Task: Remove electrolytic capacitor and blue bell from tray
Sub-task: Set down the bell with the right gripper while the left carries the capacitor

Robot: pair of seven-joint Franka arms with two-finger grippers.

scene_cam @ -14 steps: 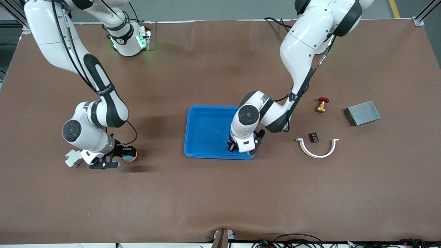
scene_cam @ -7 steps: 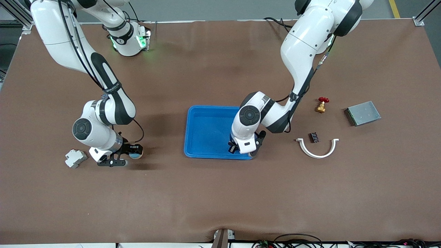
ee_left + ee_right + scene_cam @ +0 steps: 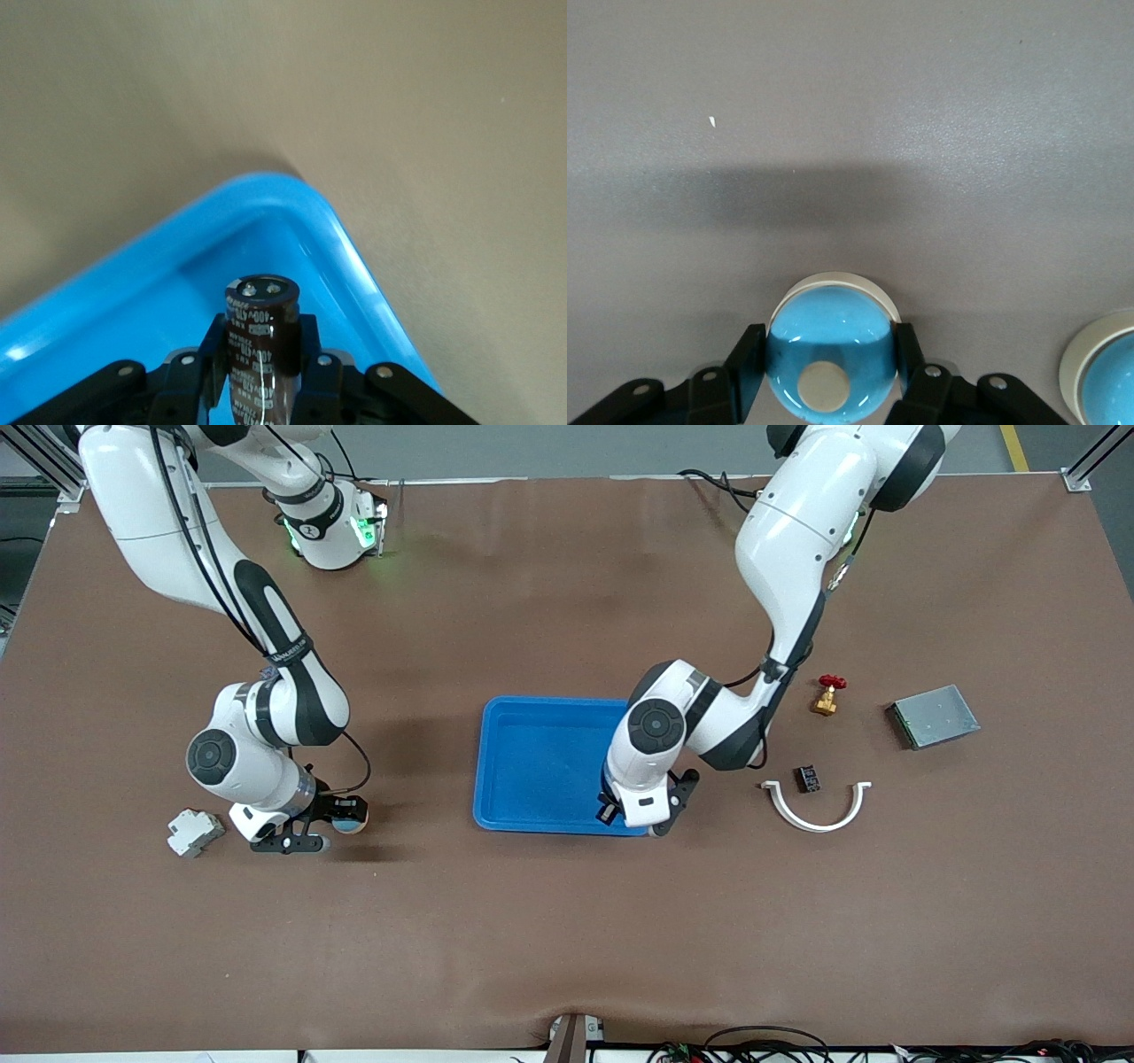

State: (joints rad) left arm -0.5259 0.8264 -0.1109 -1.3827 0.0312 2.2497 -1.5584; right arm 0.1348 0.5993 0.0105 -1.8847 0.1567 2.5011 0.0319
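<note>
My left gripper is shut on a dark cylindrical capacitor and holds it upright over the blue tray, at the tray's corner nearer the front camera toward the left arm's end. The left wrist view shows that gripper and the tray's rim. My right gripper is shut on a blue domed bell low over the brown table toward the right arm's end. In the right wrist view the gripper has the bell between its fingers.
A white breaker block lies beside the right gripper. A second blue dome shows at the right wrist view's edge. Toward the left arm's end lie a white curved bracket, a small black part, a red-handled valve and a grey box.
The right gripper carried the bell away from the breaker block toward the tray, then held still. The left gripper shifted with the capacitor toward the tray's corner at the left arm's end.
</note>
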